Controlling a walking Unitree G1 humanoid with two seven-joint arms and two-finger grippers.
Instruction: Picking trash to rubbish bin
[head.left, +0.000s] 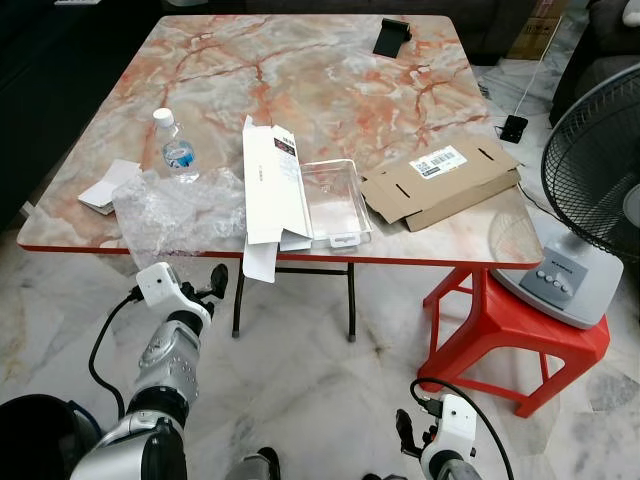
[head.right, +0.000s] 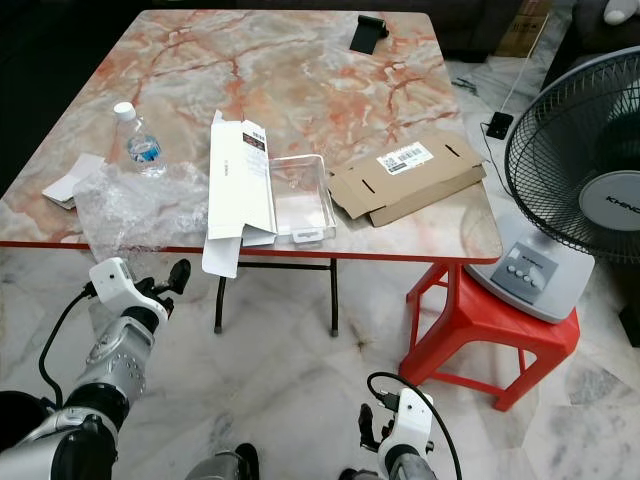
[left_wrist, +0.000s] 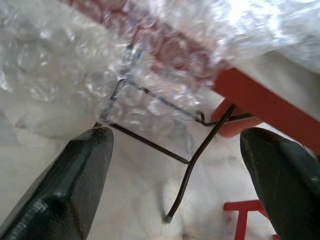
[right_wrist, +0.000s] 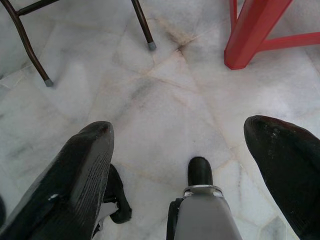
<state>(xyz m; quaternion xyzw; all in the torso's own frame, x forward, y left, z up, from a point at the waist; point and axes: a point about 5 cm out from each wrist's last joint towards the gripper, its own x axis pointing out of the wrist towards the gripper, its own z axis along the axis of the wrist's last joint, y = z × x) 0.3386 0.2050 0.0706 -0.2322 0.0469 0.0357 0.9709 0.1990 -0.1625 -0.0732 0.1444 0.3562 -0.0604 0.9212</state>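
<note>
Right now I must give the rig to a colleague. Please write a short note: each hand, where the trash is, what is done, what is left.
Left hand: open, holding nothing, raised just below the table's near edge, facing the bubble wrap that hangs over it.
Right hand: open, holding nothing, low, pointing at the floor.
Trash on the table: bubble wrap, water bottle, white carton, clear plastic tray, brown flat cardboard, white paper at the left edge.
Done: nothing picked yet, as far as the table shows.
Left: all pieces; the bubble wrap is probably first. A dark round object at lower left may be the bin; I cannot confirm.
</note>
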